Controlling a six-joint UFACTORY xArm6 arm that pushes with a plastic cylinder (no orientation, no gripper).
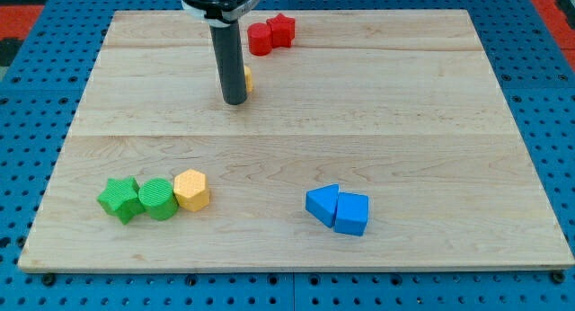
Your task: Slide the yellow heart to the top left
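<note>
Yellow heart (247, 77) sits in the upper middle of the wooden board (431, 122), mostly hidden behind the dark rod, with only a sliver visible at the rod's right edge; my tip (234, 102) rests against or just beside the block's left-front side, a placement that allows a push toward the view's top left. No fingers exist on this rig: the rod grips nothing and can only touch. Red blocks (270, 34) lie near the view's top.
</note>
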